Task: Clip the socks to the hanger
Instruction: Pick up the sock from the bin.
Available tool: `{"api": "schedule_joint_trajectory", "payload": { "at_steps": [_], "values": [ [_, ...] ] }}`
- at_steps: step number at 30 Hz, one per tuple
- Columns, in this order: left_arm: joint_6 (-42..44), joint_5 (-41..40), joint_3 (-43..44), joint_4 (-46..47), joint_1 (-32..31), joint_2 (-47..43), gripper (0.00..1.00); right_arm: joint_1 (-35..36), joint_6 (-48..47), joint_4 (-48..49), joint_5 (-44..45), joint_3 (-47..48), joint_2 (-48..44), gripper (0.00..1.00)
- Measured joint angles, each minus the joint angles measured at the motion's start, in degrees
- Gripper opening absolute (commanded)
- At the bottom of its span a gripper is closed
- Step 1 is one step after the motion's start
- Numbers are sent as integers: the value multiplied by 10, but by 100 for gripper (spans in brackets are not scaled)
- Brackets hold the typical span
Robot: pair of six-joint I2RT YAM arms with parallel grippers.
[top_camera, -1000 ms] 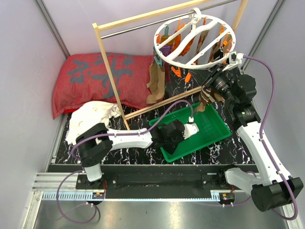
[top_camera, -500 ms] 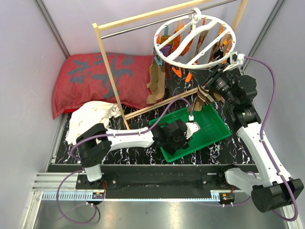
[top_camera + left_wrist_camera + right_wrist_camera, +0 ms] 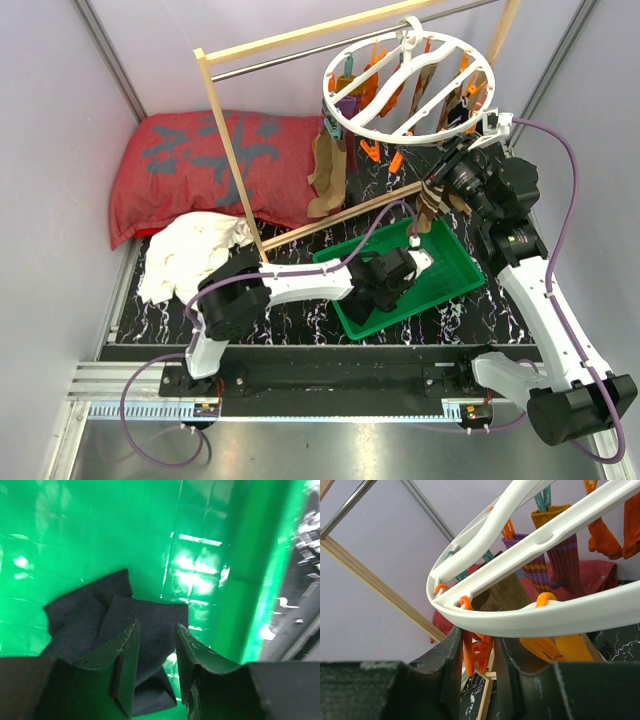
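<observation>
Picking up the navy sock [image 3: 145,625] looks like the step in hand. It lies crumpled on the green tray [image 3: 75,530] floor, near one wall. Left gripper [image 3: 156,630] is narrowly parted just above its fold.

Suggest: descend, pinch a single edge (not the whole bunch).

Right gripper [image 3: 477,640] is closed narrowly around an orange clip [image 3: 476,660] on the hanger [image 3: 530,615] rim.

Surface is a black marbled table [image 3: 300,322], with the wooden frame [image 3: 232,150] and red pillow [image 3: 200,160] behind.
</observation>
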Motion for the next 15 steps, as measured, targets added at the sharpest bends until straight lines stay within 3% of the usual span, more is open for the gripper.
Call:
{"api": "schedule_joint_trajectory", "payload": {
  "at_steps": [5, 12, 15],
  "values": [
    [0, -11, 23, -24, 0, 51, 31, 0, 0, 0, 0, 0, 0, 0],
    [1, -20, 54, -36, 0, 80, 0, 0, 0, 0, 0, 0, 0, 0],
    [2, -22, 54, -36, 0, 80, 0, 0, 0, 0, 0, 0, 0, 0]
  ]
}}
